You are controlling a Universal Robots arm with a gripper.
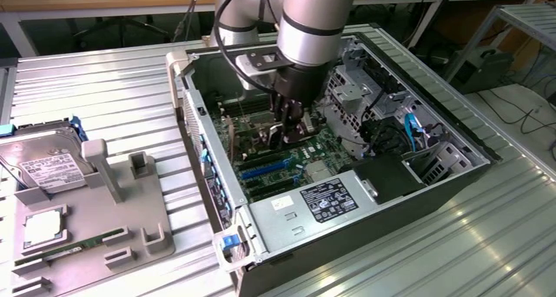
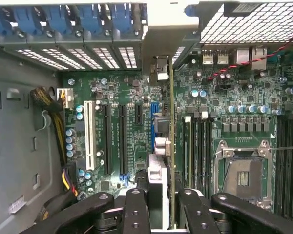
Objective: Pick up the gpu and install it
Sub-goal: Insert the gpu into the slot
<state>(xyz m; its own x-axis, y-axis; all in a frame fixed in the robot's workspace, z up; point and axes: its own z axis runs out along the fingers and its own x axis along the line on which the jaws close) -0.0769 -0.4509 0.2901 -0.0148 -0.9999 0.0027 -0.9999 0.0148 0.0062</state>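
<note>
Wrist view: our gripper (image 2: 162,208) is clamped on the gpu (image 2: 158,180) over the motherboard (image 2: 244,97). We'd hold the card upright and square to its slot.

I count one computer case (image 1: 434,212), one motherboard (image 2: 234,97), one CPU socket (image 2: 244,175), one gpu (image 2: 171,122), one gripper (image 2: 163,197), one hard drive (image 1: 43,163), one RAM stick (image 1: 56,252) and one grey holder (image 1: 130,212).

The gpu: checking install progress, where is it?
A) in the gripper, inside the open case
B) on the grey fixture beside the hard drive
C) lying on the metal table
A: the gripper grips the gpu edge-on over the motherboard inside the case.
</note>
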